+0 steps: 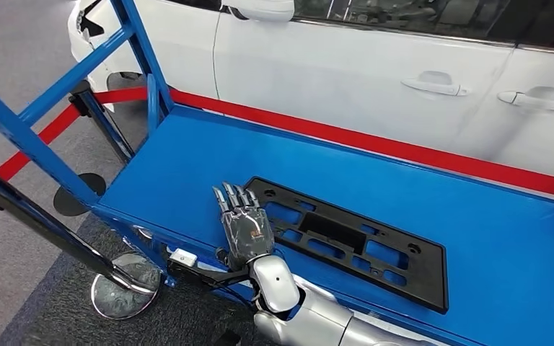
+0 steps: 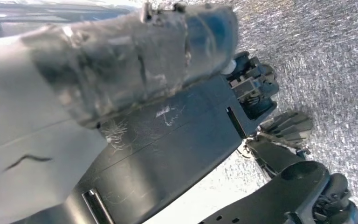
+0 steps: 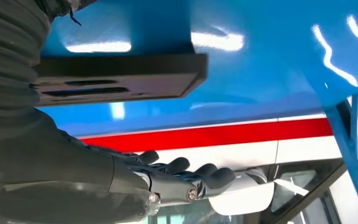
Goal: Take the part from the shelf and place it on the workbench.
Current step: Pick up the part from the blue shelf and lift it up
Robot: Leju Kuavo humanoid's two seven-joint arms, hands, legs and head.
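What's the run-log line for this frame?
part: black plate flat on blue bench | right robot hand: open, beside plate | left: cannot tell

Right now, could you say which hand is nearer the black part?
Right. The right hand lies beside the black part on the workbench; the left hand hangs above the floor.

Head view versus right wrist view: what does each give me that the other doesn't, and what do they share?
Head view adds: the whole black part lying flat on the blue workbench, the right hand at its left end, the car's door handles, and a stanchion base on the floor.
Right wrist view adds: a side look at the fingers, apart with nothing in them.
Both: the part, the workbench, the red barrier belt and the white car.
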